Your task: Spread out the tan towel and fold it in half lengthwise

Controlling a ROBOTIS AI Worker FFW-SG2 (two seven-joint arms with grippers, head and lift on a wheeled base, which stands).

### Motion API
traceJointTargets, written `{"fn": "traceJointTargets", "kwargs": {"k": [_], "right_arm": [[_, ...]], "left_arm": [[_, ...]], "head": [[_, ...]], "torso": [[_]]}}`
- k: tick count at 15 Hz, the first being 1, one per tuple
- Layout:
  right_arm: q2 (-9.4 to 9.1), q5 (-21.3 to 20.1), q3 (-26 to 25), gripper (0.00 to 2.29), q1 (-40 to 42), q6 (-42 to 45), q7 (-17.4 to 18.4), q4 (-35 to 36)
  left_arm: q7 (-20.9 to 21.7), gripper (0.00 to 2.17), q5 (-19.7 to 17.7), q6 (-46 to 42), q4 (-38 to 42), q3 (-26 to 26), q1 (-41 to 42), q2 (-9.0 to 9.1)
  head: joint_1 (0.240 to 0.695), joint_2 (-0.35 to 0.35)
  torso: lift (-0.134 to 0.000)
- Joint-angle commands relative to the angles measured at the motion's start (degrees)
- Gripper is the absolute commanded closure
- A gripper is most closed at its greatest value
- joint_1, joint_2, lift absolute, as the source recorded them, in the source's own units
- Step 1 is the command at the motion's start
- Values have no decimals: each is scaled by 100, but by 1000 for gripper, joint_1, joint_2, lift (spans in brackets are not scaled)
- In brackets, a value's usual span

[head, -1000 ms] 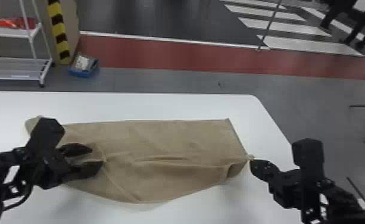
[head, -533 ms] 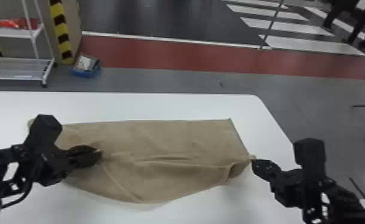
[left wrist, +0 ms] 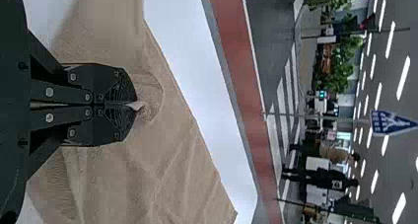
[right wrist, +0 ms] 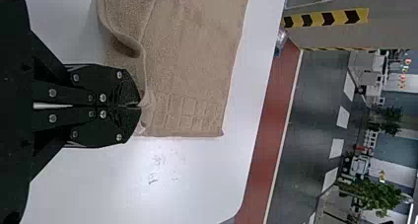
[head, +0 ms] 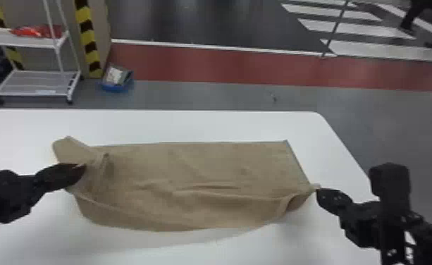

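Tan towel (head: 204,165) lies inside table's (head: 225,118) far edge, fingers of left gripper (head: 84,168) and right gripper (head: 318,192) pinching it.

Bright indoors | ceiling strips (left wrist: 403,78) lit | tabletop (right wrist: 197,184) glare | soft shadow beside towel (head: 208,169)

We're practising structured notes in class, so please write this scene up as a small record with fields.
cloth: tan towel, spread out but creased
surface: white table
left end effector: shut on the towel toward its left end
right end effector: shut on the towel at its right edge
far right corner: lying flat on the table
floor beyond: blue bin beside a white shelf rack
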State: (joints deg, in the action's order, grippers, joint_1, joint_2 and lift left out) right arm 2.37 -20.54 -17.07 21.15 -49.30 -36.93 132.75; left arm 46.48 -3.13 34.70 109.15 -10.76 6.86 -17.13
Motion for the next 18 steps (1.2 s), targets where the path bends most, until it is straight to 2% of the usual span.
{"fn": "traceJointTargets", "kwargs": {"k": [1,6,8,11,12,13,14,18], "right_arm": [[0,6,45,1656,3,-6,-16,23],[0,-11,72,1656,12,-6,-16,23],[18,-11,72,1656,21,-6,-16,14],[27,6,63,1656,29,-6,-16,32],[35,15,54,1656,29,-6,-16,32],[35,24,54,1656,29,-23,-16,32],[44,24,54,1656,29,-23,-16,32],[44,41,54,1656,21,-23,-16,32]], "left_arm": [[-25,1200,-478,25,-157,-603,307,-80],[-52,1200,-1357,-63,-412,-1491,1045,-115],[-25,1204,-1559,-46,-421,-1631,1195,-98],[-131,1183,-2333,-46,-518,-1948,1309,-72],[-192,930,-2605,-63,-526,-2036,1335,-72],[-245,589,-2702,-63,-518,-2080,1362,-72],[-245,444,-2702,-81,-526,-2089,1362,-72],[-254,451,-2658,-134,-544,-2080,1370,-98]], "head": [[695,-114],[695,14],[695,37],[695,59],[695,64],[695,69],[695,75],[695,87]], "torso": [[-123],[-123],[-123],[-123],[-123],[-123],[-123],[-123]]}}
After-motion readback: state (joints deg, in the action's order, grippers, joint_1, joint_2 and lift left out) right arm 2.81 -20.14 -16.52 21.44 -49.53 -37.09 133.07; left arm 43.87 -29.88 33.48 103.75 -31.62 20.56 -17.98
